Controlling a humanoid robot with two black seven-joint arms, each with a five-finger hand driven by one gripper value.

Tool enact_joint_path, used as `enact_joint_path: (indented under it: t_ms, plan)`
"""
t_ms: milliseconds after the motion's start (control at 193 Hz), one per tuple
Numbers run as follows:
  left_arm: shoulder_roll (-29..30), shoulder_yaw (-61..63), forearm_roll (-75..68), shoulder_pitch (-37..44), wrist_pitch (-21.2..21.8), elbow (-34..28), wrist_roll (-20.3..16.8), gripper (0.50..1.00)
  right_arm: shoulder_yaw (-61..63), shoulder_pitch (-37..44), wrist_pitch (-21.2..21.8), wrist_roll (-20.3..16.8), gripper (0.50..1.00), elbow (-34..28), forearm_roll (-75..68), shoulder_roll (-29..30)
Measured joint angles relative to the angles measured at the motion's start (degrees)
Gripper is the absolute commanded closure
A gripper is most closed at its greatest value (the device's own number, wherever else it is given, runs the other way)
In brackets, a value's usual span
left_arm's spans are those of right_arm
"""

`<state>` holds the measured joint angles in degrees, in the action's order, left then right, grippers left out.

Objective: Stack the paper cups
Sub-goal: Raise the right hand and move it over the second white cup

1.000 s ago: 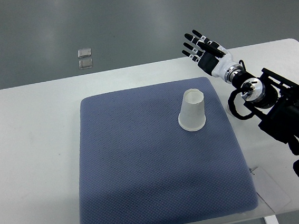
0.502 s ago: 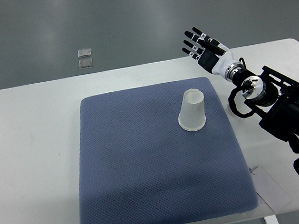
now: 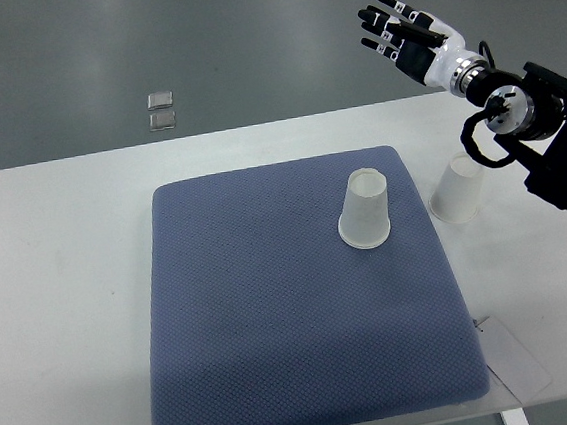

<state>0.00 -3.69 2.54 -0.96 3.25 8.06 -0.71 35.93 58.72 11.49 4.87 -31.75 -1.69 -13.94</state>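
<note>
One white paper cup [image 3: 365, 211] stands upside down on the blue mat [image 3: 292, 302], near its far right part. A second white cup [image 3: 457, 190] stands upside down on the white table just right of the mat. My right hand [image 3: 399, 31] is raised beyond the table's far edge, up and to the left of the second cup, fingers spread, holding nothing. Its black arm [image 3: 548, 137] runs in from the right edge, passing close beside the second cup. The left arm does not show.
The white table [image 3: 60, 294] carries the mat in its middle. A paper tag [image 3: 513, 356] lies at the mat's near right corner. Two small clear squares [image 3: 161, 110] lie on the grey floor beyond the table.
My right hand and arm have lifted up and to the right, away from the table. This uncovers the second cup that the arm hid before. The cup on the mat has not moved.
</note>
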Motion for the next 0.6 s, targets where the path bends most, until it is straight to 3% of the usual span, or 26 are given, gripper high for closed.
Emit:
enact_joint_path:
  t_ms: [124, 254, 414, 601]
  plan:
    - [0.0, 0.0, 0.0, 0.0, 0.0, 0.0, 0.0, 0.500, -9.3, 4.6, 1.7, -1.3, 0.576, -1.2, 0.9, -4.9]
    - [0.0, 0.0, 0.0, 0.0, 0.0, 0.0, 0.0, 0.500, -20.7, 10.2, 6.2, -1.6, 0.576, -4.7, 6.5, -10.9]
    - [0.0, 0.0, 0.0, 0.0, 0.0, -0.1, 0.0, 0.500, -33.0, 17.3, 11.9, -2.2, 0.576, -10.9, 21.7, -18.2]
    - [0.0, 0.0, 0.0, 0.0, 0.0, -0.1, 0.0, 0.500, -46.4, 26.8, 19.5, -6.8, 0.576, -16.4, 40.3, -21.0]
